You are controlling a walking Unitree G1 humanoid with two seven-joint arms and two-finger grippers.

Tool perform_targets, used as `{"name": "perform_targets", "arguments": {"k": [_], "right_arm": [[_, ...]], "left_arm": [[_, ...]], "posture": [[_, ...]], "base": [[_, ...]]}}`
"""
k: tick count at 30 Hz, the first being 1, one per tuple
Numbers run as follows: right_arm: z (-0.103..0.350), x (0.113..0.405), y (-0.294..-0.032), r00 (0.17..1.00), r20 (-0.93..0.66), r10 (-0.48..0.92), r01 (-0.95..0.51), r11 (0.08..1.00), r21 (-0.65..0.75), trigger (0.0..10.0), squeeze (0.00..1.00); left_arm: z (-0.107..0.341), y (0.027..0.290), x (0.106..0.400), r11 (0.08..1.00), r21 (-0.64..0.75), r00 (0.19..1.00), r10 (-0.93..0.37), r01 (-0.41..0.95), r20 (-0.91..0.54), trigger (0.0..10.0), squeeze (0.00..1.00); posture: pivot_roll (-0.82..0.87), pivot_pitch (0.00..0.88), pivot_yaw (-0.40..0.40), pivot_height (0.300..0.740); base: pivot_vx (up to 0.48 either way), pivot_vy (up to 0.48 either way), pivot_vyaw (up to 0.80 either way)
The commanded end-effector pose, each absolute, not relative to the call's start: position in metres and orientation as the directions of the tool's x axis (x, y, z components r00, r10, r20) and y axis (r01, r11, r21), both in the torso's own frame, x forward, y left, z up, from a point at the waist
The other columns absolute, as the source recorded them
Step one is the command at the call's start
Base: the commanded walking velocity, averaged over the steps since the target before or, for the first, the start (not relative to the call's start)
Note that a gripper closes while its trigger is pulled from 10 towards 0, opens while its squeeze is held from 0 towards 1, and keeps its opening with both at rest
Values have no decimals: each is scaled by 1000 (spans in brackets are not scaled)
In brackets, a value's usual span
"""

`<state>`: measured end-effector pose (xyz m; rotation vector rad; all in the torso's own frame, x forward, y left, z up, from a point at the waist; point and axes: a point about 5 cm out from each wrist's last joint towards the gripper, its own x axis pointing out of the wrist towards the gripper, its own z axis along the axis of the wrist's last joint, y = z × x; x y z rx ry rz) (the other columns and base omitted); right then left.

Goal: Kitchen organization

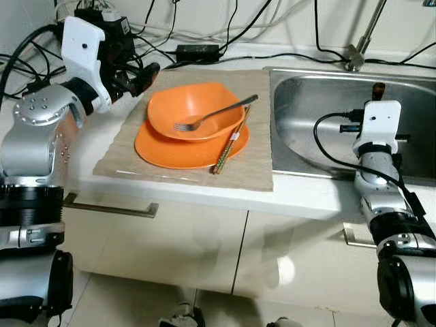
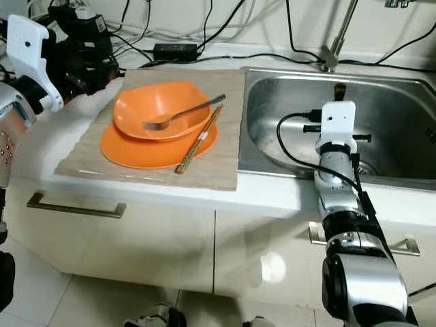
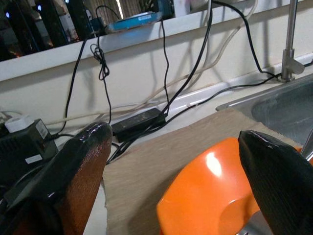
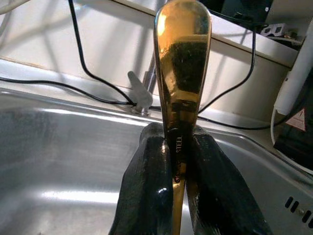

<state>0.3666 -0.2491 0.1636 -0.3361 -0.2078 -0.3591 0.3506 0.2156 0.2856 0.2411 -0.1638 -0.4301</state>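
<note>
On the bench [image 1: 300, 197], a beige mat [image 1: 129, 160] carries one orange plate [image 1: 170, 153], one orange bowl [image 1: 194, 109] stacked on it, one steel fork [image 1: 214, 114] resting in the bowl and one pair of chopsticks [image 1: 230, 146] leaning across the plate's rim. Just right of the mat, over the steel sink [image 1: 306, 109], the right gripper [image 4: 178, 171] has its jaws clamped on one gold spoon [image 4: 182, 54], held upright. Beyond the bowl's left rim, the left gripper [image 3: 176, 166] hovers with jaws wide apart, holding nothing. Black cables [image 1: 204, 49] lie along the wall behind.
</note>
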Motion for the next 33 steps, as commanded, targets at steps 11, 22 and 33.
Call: {"name": "perform_targets", "arguments": {"k": [11, 22, 33], "right_arm": [[161, 368, -244, 917, 259, -303, 368, 893, -259, 0, 1000], [165, 371, -245, 911, 258, -322, 387, 884, -264, 10000, 1000], [167, 374, -243, 914, 257, -315, 381, 884, -271, 10000, 1000]], "left_arm": [[285, 202, 346, 866, 237, 875, -473, 440, 103, 10000, 0], [287, 189, 335, 818, 209, 822, -562, 536, 93, 10000, 0], [298, 139, 305, 618, 153, 617, -785, 771, 60, 10000, 0]], "posture": [[23, 0, 74, 707], [27, 0, 71, 707], [33, 0, 70, 707]], "base": [[0, 0, 0], [0, 0, 0], [0, 0, 0]]}}
